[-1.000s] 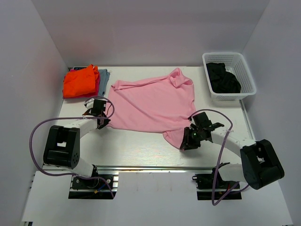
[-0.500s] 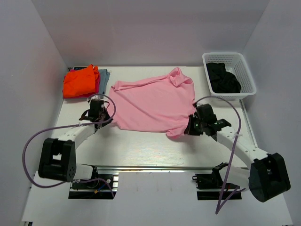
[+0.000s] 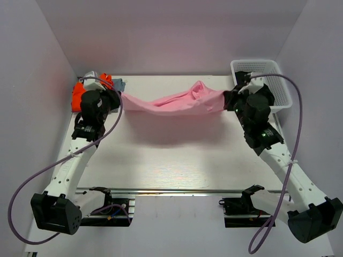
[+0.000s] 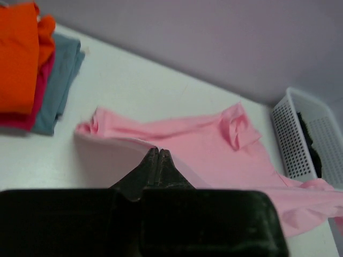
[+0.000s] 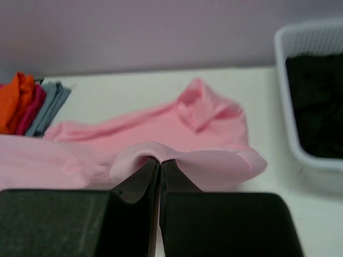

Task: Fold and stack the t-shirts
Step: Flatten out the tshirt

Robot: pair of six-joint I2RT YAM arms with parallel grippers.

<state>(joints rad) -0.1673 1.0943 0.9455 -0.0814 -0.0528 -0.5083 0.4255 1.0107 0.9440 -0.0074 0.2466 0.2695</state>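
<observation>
Left arm: reaching from its base toward the back left corner of the table (image 3: 177,160), with the elbow sharply bent and the wrist up beside the folded pile.
Left claw (image 3: 113,97): pinched tight on one end of the pink t-shirt (image 3: 177,101). In its own wrist view the two fingers meet with the pink hem caught between the tips.
Right arm: likewise reaching far forward, forearm angled toward the back left, with the wrist just in front of the basket (image 3: 283,88).
Right claw (image 3: 230,100): closed on the other end of the pink t-shirt, with a fold of cloth bulging over the fingertips in the wrist view.
Pink t-shirt: spans the two claws as a sagging band across the back of the table and throws a shadow on the table below it. Its far part, with a bunched sleeve, lies on the table beyond the claws.
Folded pile: back left corner, with the orange t-shirt (image 4: 19,53) on top, the red t-shirt (image 4: 42,88) under it and the grey-blue t-shirt (image 4: 60,80) at the bottom.
Basket: white mesh, back right corner, with the black t-shirt (image 5: 316,107) crumpled inside.
</observation>
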